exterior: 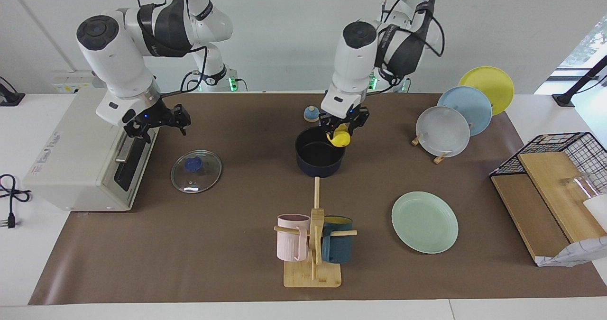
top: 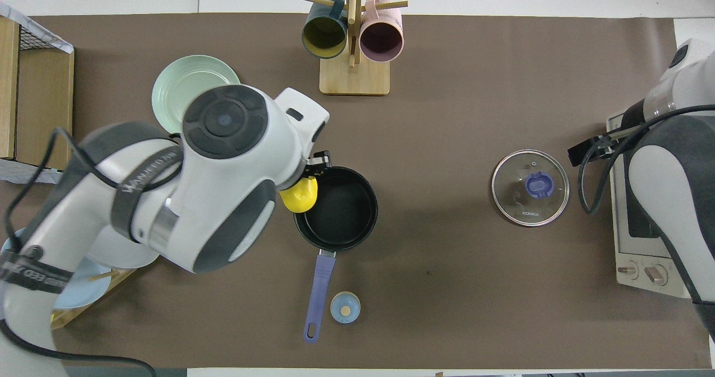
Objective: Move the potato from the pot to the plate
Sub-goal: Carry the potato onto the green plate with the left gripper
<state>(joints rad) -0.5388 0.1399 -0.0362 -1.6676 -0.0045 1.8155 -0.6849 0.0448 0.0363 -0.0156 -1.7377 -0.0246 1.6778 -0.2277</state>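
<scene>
Our left gripper (exterior: 342, 126) is clamped on the potato (exterior: 341, 139), which we see lifted clear above the rim of the pot (exterior: 320, 158), at the pot's edge toward the left arm's end of the table. We see the plate (exterior: 425, 222) farther from the robots than the pot. Our right gripper (exterior: 158, 122) hangs with fingers spread above the table beside the glass lid (exterior: 196, 170), waiting.

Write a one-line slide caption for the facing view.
Left gripper lifts the small bright yellow potato above the round dark navy pot's rim; pale mint-green plate waits empty; right gripper hangs open by the toaster oven.
</scene>
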